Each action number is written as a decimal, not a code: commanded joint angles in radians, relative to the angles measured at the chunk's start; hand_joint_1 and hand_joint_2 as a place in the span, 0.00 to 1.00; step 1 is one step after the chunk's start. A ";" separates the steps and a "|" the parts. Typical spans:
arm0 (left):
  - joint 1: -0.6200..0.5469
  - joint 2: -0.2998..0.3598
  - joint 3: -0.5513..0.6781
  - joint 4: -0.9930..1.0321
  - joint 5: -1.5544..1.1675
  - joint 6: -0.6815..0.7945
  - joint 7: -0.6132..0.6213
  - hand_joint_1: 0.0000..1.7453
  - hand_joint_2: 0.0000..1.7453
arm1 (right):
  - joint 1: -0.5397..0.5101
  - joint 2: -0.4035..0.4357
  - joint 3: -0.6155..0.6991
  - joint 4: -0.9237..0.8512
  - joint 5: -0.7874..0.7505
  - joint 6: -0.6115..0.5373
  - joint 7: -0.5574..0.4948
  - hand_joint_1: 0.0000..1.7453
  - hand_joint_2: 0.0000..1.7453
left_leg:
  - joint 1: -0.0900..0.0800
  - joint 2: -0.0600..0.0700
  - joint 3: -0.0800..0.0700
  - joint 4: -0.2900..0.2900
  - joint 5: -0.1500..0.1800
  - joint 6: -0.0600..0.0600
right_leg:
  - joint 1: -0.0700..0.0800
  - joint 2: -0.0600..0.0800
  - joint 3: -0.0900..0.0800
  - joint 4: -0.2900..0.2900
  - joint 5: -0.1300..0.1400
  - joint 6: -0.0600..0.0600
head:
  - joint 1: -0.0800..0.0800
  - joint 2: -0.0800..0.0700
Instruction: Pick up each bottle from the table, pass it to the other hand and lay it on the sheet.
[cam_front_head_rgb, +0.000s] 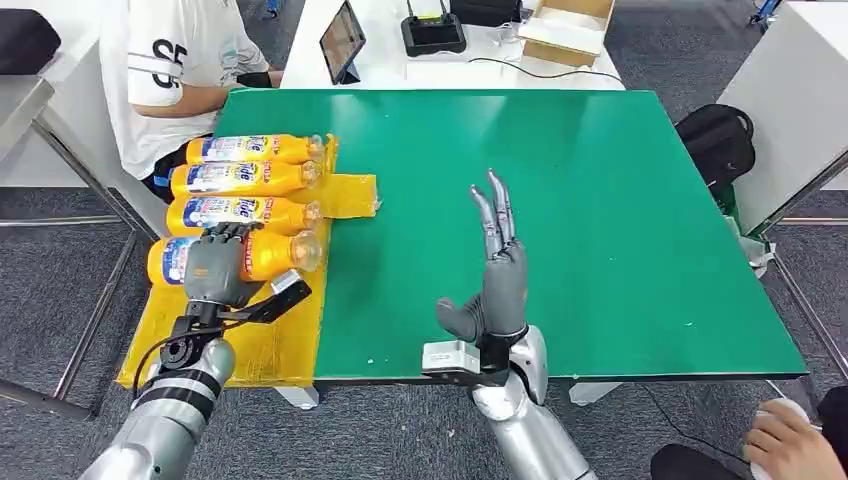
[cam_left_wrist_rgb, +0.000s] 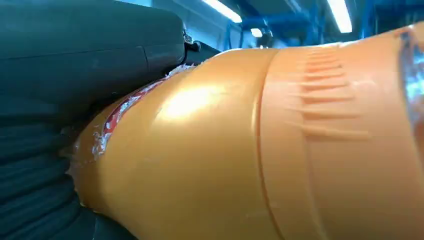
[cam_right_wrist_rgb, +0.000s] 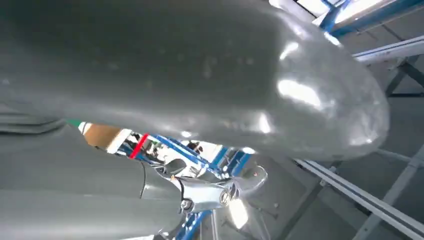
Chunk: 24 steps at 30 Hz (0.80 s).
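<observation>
While lying across the nearest of four orange bottles, left hand (cam_front_head_rgb: 213, 266) wrapped over that nearest bottle (cam_front_head_rgb: 268, 254), fingers curled round its labelled middle, palm down. Nearest bottle held on its side in the air above yellow sheet (cam_front_head_rgb: 270, 350), cap end toward green table top (cam_front_head_rgb: 560, 200), label end toward the sheet's outer edge. Same bottle close up in left wrist view (cam_left_wrist_rgb: 260, 150): orange ribbed body against the dark hand, torn label edge visible beside the hand. Three further bottles on their sides in a row beyond it on the same sheet, parallel, caps toward the green surface: second bottle (cam_front_head_rgb: 245, 213) nearest the held one, third bottle (cam_front_head_rgb: 245, 178) next, farthest bottle (cam_front_head_rgb: 258, 148) at the sheet's far end. Neighbouring bottles on the sheet touching or nearly touching; exact contact not discernible. Right hand (cam_front_head_rgb: 497, 270) above the green table top near its front edge, upright, fingers straight and pressed together, thumb stuck out to the side, nothing held. Right hand well apart from the bottles and from the sheet. Seated person in white shirt (cam_front_head_rgb: 175, 60) at the far left corner of the table. Tablet (cam_front_head_rgb: 342, 40), black router (cam_front_head_rgb: 433, 32) and cardboard box (cam_front_head_rgb: 565, 28) on the white table behind. Black backpack (cam_front_head_rgb: 716, 135) on the floor to the right. Another person's hand (cam_front_head_rgb: 790, 440) at the lower right corner.
</observation>
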 joint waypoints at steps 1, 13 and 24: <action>-0.164 0.096 -0.159 0.350 -0.010 -0.168 0.030 1.00 1.00 | -0.072 -0.021 0.013 0.064 -0.041 0.041 -0.005 0.00 0.00 | 0.000 0.002 0.004 0.000 -0.001 0.001 | 0.001 0.000 0.004 0.000 -0.001 -0.003 | 0.000 0.000; -0.197 0.097 -0.149 0.400 0.014 -0.302 0.086 1.00 1.00 | -0.083 -0.013 0.025 0.103 -0.046 0.063 0.001 0.00 0.00 | 0.000 0.003 0.004 0.000 -0.001 0.001 | 0.001 0.002 0.003 0.000 0.000 -0.002 | 0.000 0.000; -0.231 0.092 -0.107 0.412 0.073 -0.439 0.108 0.05 1.00 | -0.081 -0.010 0.031 0.110 -0.043 0.084 0.015 0.00 0.00 | 0.000 0.002 0.004 0.000 -0.001 0.001 | 0.001 0.001 0.003 0.001 0.000 -0.002 | 0.000 0.000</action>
